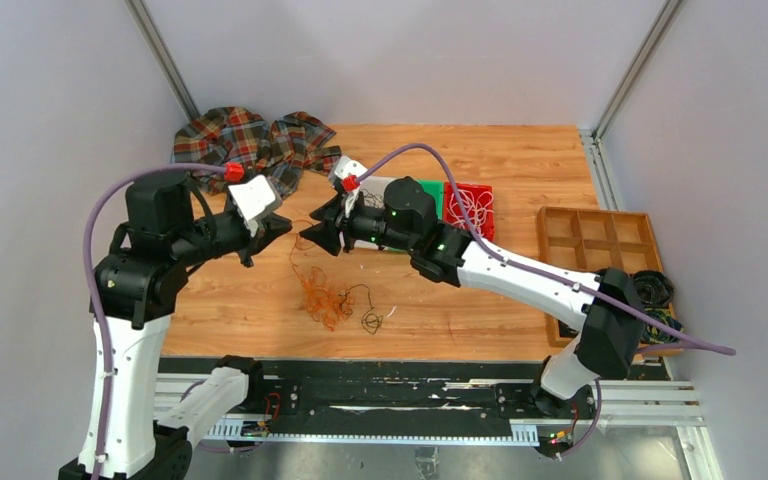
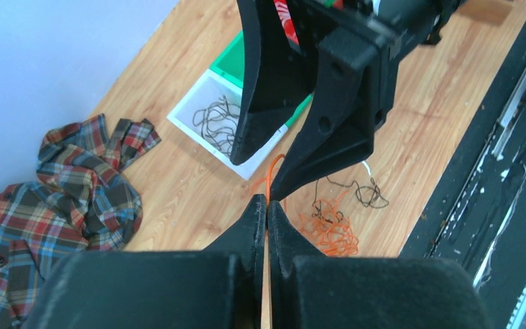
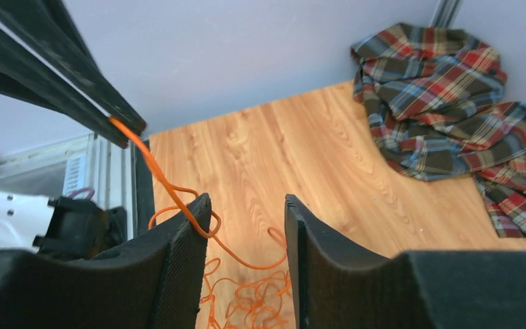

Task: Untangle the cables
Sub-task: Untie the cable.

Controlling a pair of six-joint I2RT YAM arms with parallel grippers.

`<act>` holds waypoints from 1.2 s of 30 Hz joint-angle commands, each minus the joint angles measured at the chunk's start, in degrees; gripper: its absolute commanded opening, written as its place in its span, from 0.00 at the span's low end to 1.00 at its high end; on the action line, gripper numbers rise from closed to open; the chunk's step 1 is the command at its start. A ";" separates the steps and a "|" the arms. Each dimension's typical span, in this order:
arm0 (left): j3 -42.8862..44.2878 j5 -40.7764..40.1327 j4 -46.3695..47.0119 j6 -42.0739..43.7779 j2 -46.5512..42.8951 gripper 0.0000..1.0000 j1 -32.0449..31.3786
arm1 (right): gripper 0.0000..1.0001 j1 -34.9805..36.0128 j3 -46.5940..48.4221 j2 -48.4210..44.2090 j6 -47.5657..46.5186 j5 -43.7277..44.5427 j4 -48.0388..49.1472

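There was the wooden table [image 1: 520, 160], with a plaid shirt [image 1: 250, 140] bunched up behind the left gripper [image 2: 267, 202]. That gripper's fingers were pressed together, pinching the orange cable [image 3: 152, 161] up off the wood! Facing it tip to tip, the right gripper [image 3: 246, 202] stood with jaws apart, the orange strand draped over one finger. Below both tools lay the tangle of cables [image 1: 325, 300], with a thin black cable [image 1: 368, 319] just beside.

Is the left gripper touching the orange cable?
Touching. The right wrist view shows the left gripper with jaws shut on the orange cable, which hangs from them.
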 commanded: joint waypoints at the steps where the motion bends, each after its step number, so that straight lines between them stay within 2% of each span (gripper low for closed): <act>1: 5.92 0.57 -1.38 -5.85 1.35 0.00 0.18 | 0.45 1.95 -0.48 1.55 1.40 5.96 10.33; 8: 14.44 1.25 -3.45 -7.85 3.48 0.00 0.18 | 0.46 3.96 -1.92 5.84 4.74 10.16 17.47; 16: 26.11 -1.23 -3.38 -7.25 6.84 0.00 0.18 | 0.46 3.97 -9.59 7.66 9.91 12.68 24.88; 21: 33.69 -4.53 -3.32 -5.21 9.23 0.00 0.18 | 0.38 3.97 -13.40 8.95 11.04 15.42 26.86; 29: 41.10 -9.63 -3.34 0.08 11.79 0.00 0.18 | 0.34 3.47 -17.96 9.52 10.57 18.56 28.02; 31: 41.65 -9.94 -3.34 0.72 12.12 0.00 0.18 | 0.36 3.15 -19.00 8.49 9.97 19.17 28.11; 36: 39.07 -9.79 -3.33 1.50 11.38 0.00 0.18 | 0.50 2.10 -20.56 2.06 7.16 20.11 26.84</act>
